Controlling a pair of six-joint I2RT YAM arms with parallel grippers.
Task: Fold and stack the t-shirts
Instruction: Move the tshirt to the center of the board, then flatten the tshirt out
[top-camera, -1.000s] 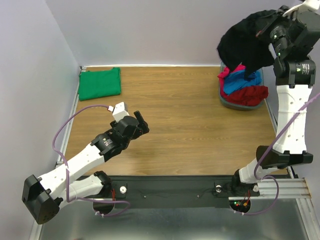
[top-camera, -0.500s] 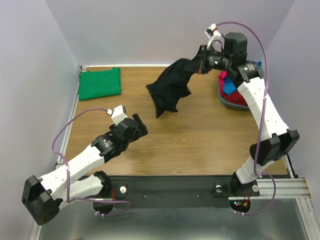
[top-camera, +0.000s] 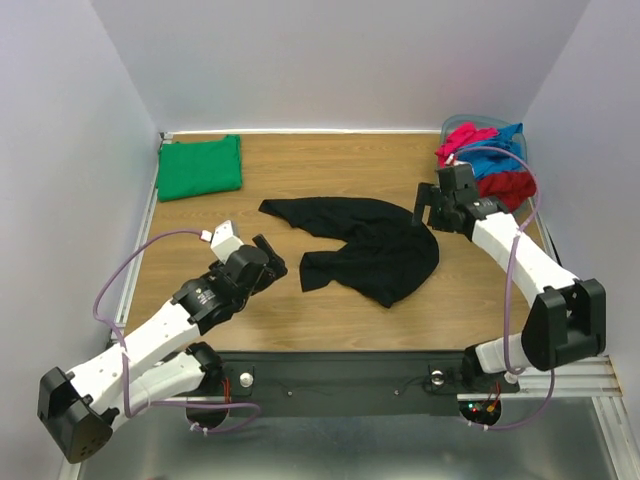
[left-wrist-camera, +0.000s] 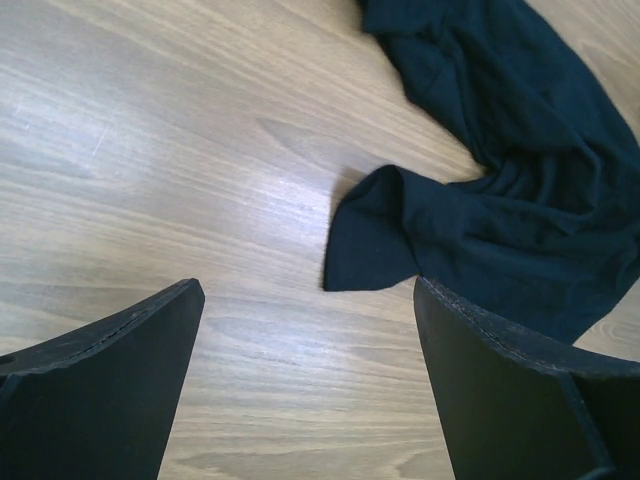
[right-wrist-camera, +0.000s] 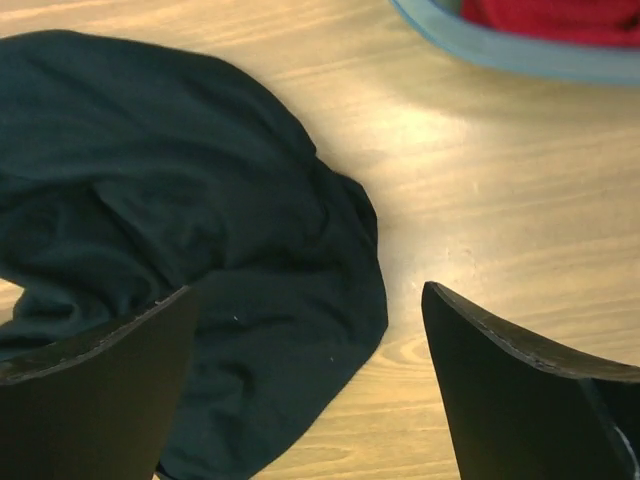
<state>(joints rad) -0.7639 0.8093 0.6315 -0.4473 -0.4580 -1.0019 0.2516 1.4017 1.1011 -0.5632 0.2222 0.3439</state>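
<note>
Wood tabletop w/ lavender walls; black tee crumpled mid-table.

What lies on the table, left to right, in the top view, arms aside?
green t-shirt → black t-shirt → grey-blue tub

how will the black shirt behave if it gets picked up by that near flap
Probably floppy: the black t-shirt lies crumpled in soft folds on the table, so a lifted flap would likely drag the rest up limp and bunched. It looks thin, so likely light. Pushed, it would probably wrinkle rather than slide whole.
</note>
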